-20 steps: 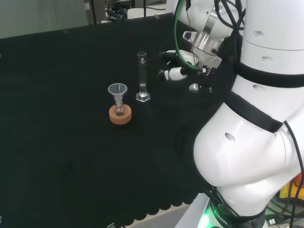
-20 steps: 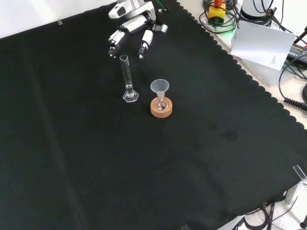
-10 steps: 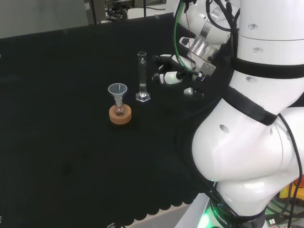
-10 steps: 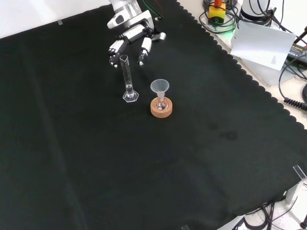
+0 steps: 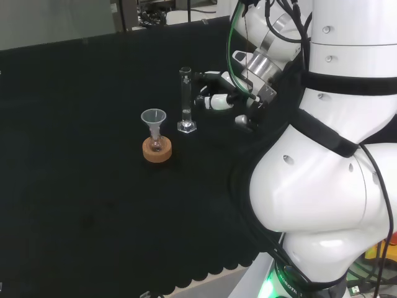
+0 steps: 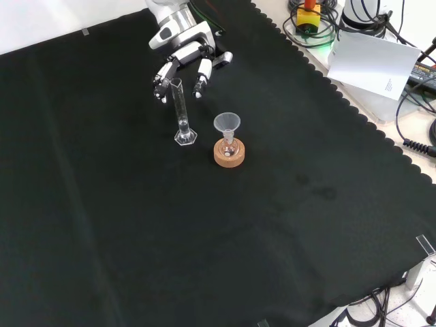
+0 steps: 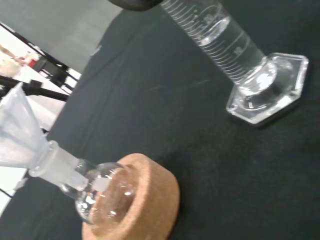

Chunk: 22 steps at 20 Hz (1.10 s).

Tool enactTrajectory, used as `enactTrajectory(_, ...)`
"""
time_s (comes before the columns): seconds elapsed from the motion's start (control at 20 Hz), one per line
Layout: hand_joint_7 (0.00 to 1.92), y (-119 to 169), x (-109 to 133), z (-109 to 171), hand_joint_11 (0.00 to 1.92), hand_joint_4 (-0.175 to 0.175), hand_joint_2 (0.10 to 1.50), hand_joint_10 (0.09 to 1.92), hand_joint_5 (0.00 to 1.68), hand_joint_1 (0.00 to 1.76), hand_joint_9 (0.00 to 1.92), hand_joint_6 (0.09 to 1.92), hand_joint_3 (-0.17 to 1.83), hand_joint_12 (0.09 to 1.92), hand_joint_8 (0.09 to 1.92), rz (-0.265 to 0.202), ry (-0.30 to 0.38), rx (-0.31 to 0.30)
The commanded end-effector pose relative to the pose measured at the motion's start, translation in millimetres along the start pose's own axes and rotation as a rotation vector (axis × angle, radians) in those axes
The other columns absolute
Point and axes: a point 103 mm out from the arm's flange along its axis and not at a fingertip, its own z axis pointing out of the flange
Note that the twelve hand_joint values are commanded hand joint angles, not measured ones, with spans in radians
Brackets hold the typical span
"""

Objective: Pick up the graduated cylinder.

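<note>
Head view, items by size. Arm (image 5: 322, 186): white links at the right of the view, reaching over the cloth (image 5: 74, 186). Cloth: black, covers the bench. Hand (image 5: 217, 93): black and white, fingers spread and relaxed, grasping nothing; it hangs just right of the cylinder (image 5: 185, 102), level with the upper part of the tube and apart from it. In the front view the hand (image 6: 185, 58) comes from the top, its fingertips (image 6: 198, 89) flanking the rim of the cylinder (image 6: 180, 112).

Cylinder: clear glass, upright on a hexagonal foot, near mid-cloth. The wrist view shows the cylinder (image 7: 235, 55) with its graduations and foot; it holds some clear liquid in its lower part.

Ring (image 5: 156, 149): cork stand, just left of and nearer than the cylinder in the head view, apart from it. Flask (image 7: 100, 192): small, round, seated in the ring (image 7: 145, 200). Funnel (image 5: 153, 118): clear, set in the flask's neck.

Step in hand, by judgement: approach to grasp. Advice: bring the palm in so the tube sits between fingers and thumb, close on the mid to upper tube, keep it plumb, lift straight. A tall tube on a small foot may tip if nudged on one side; keep clear of the funnel.
</note>
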Motion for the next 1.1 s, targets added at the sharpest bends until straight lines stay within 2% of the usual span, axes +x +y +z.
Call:
enactTrajectory(0.05,0.39,8,6,9,0.35,-0.042,0.98,0.55,0.53,0.98,0.61,0.09,-0.17,1.30,0.62,-0.060,0.070,-0.005)
enactTrajectory(0.35,0.44,12,11,13,0.39,-0.042,0.97,0.53,0.58,1.00,0.65,0.09,-0.17,1.29,0.61,-0.102,0.113,-0.014)
enactTrajectory(0.65,0.45,16,15,22,0.40,-0.041,0.97,0.52,0.58,1.02,0.65,0.09,-0.17,1.28,0.60,-0.131,0.140,0.003)
enactTrajectory(0.95,0.44,19,15,29,0.41,-0.041,0.97,0.52,0.59,1.08,0.66,0.09,-0.17,1.28,0.59,-0.130,0.154,0.010)
enactTrajectory(1.1,0.44,20,14,31,0.42,-0.038,0.97,0.52,0.61,1.11,0.67,0.10,-0.17,1.28,0.59,-0.134,0.181,0.009)
